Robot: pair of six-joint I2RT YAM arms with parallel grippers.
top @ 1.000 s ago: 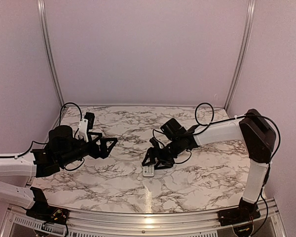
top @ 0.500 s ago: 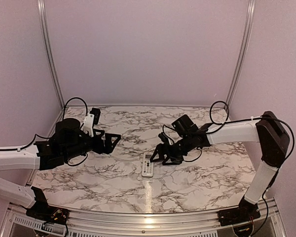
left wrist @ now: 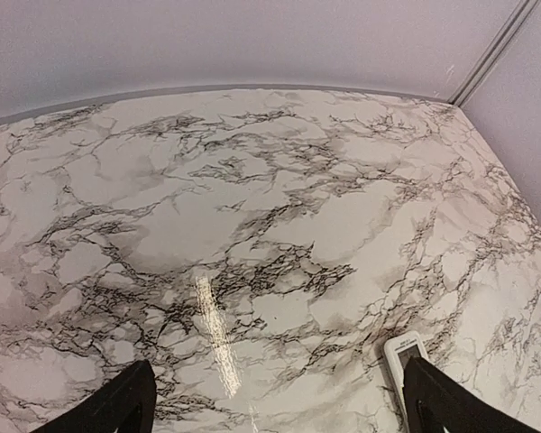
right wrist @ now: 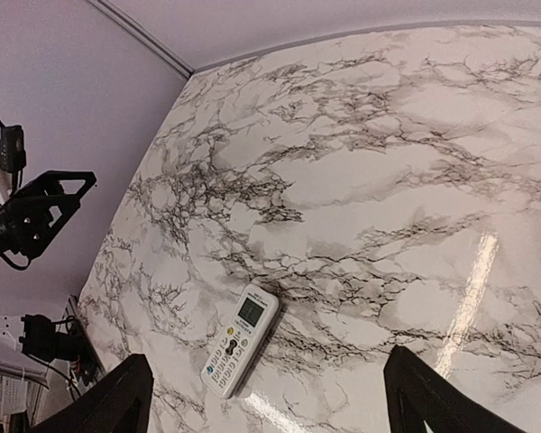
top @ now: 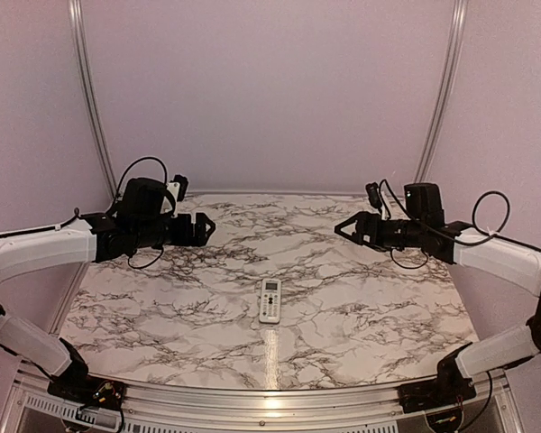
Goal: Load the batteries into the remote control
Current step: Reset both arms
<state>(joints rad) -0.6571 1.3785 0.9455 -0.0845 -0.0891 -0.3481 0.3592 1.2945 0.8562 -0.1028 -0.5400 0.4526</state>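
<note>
Near edge, top view: both arm bases are partly cut off by the frame bottom. The slim white rectangular remote control lies flat on the white, black-veined marble tabletop, roughly centre and a bit toward the near side, touching nothing else. It is face up, with the small screen at the far end and the buttons toward the near end. Its long axis runs near-far, almost straight. The back is pressed to the table and hidden; the button labels are too small to read. In the left wrist view only one end of the remote shows, and the rest is cut off at the bottom edge beside a black finger. The right wrist view shows it whole.

Farther back, the black left gripper is on a white arm reaching in from the left. It is held high over the far-left table and points right, with fingers spread wide and nothing between them. The black right gripper mirrors it at far right, pointing left, its fingers also spread and empty. Both are well apart from the remote.
</note>
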